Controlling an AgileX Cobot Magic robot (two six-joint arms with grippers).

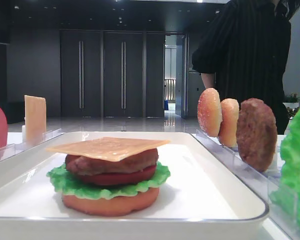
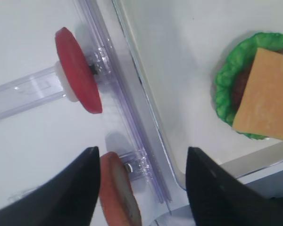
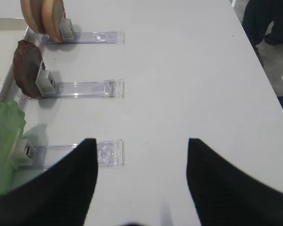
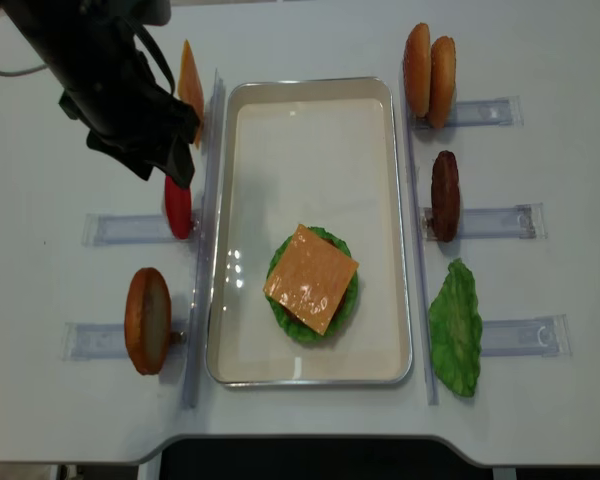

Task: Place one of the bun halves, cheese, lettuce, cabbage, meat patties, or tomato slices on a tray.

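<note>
Overhead view shows me the left gripper (image 4: 180, 170) above the upright tomato slice (image 4: 177, 207) left of the tray (image 4: 310, 100), jaws spread, holding nothing. On the tray, cheese (image 4: 311, 278) tops the patty (image 1: 112, 162), tomato and lettuce (image 4: 342, 305). My right gripper (image 3: 141, 174) hangs parted over bare table (image 3: 188, 84).

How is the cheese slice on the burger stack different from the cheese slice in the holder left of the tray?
The cheese slice on the stack lies flat on a patty, turned cornerwise; the cheese slice in the holder stands upright on its edge. The first is inside the tray; the second is outside it, in a clear holder. Both are thin, pale orange squares.
</note>
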